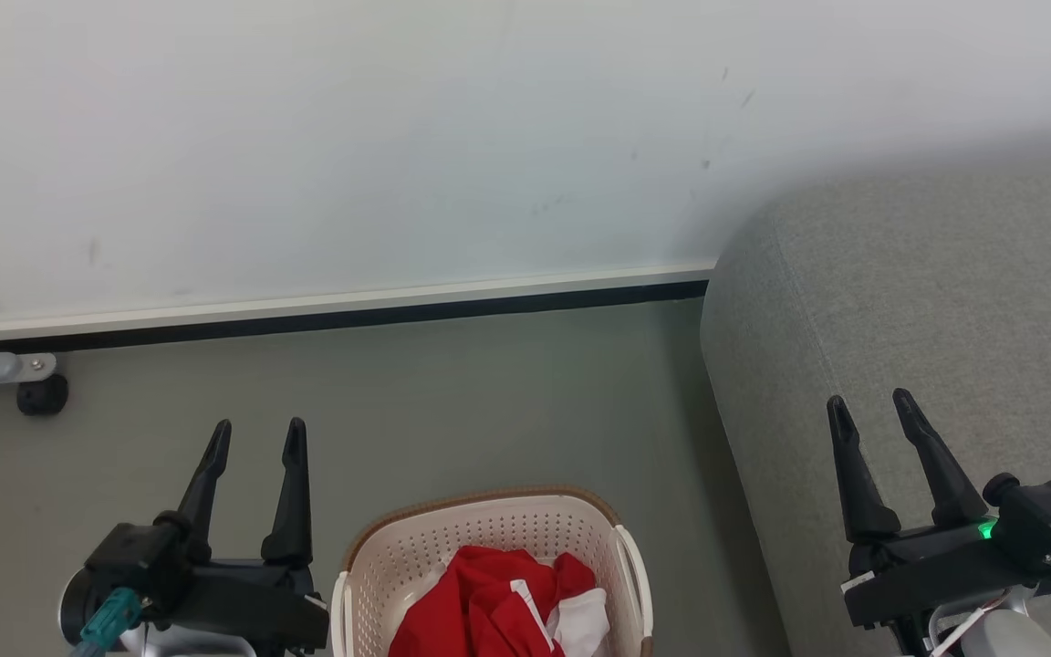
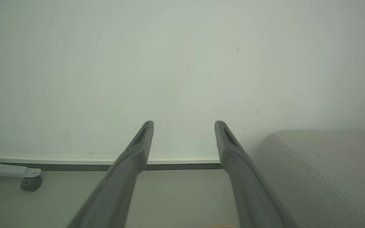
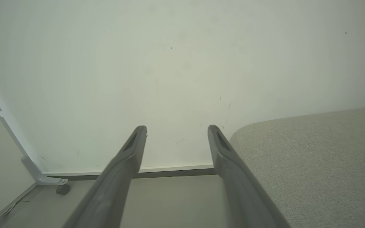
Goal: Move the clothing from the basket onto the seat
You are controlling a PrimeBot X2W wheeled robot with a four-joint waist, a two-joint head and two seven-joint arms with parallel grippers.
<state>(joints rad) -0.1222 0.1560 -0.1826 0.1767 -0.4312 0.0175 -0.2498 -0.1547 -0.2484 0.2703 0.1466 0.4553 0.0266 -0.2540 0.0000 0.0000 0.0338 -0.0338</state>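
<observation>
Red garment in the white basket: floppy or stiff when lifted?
The crumpled red fabric clothing with white panels lies in loose folds, so probably floppy: it should drape from one pinch. Thin cloth, likely light; the perforated cream plastic basket might shift if fabric snags.

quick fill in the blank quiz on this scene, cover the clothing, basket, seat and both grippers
1. The clothing lying in the basket is mostly ____ with white panels.
2. The seat stands on the robot's ____ side of the basket.
3. The left gripper and the right gripper both hold nothing, with their jaws ____.

Missing words: red; right; open
</observation>
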